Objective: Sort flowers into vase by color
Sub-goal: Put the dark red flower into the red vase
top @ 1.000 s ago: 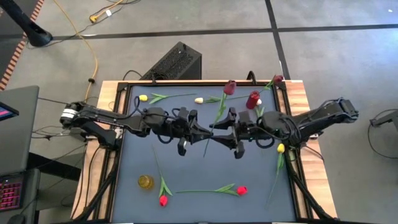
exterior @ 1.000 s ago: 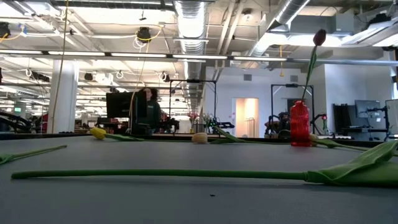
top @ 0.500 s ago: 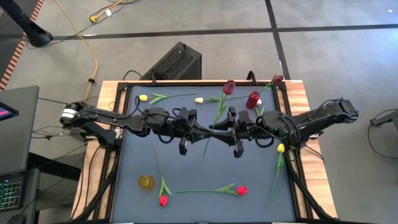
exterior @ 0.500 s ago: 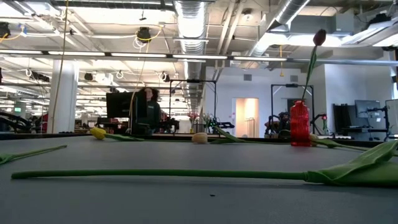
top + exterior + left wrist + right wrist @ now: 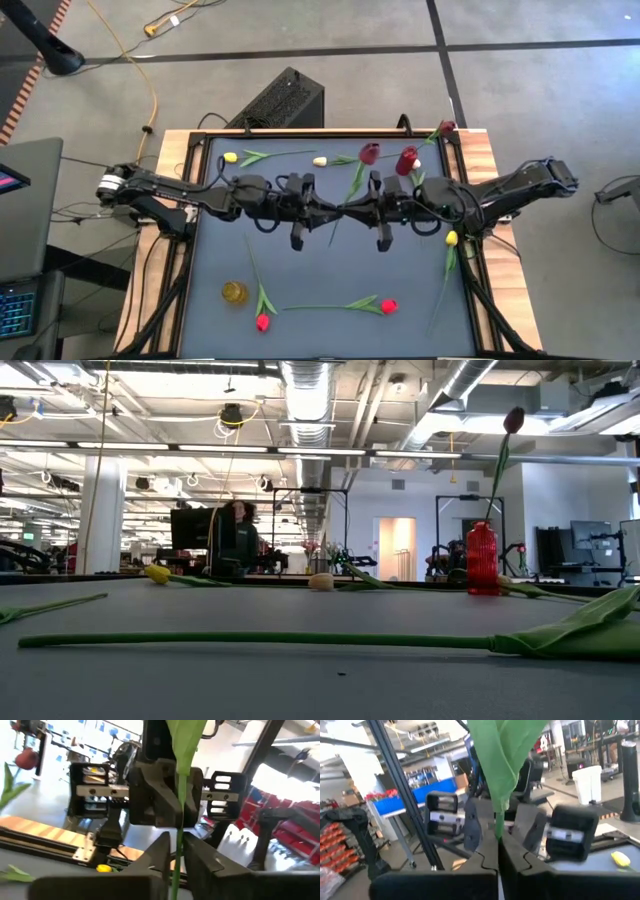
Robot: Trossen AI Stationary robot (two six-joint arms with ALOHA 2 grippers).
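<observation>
Right gripper (image 5: 498, 851) jaws clamp the tulip stem (image 5: 498, 824); left gripper (image 5: 176, 862) unclear (overhead hides both)

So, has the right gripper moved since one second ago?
Only its jaws. In the high view the right gripper has stayed in place and closed on the dark red tulip stem.

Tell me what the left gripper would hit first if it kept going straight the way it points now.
Most likely the right gripper. The left gripper faces it across the dark red tulip stem, which the right one holds above mid-table. The gap between them looks very small, though depth is hard to judge.
</observation>
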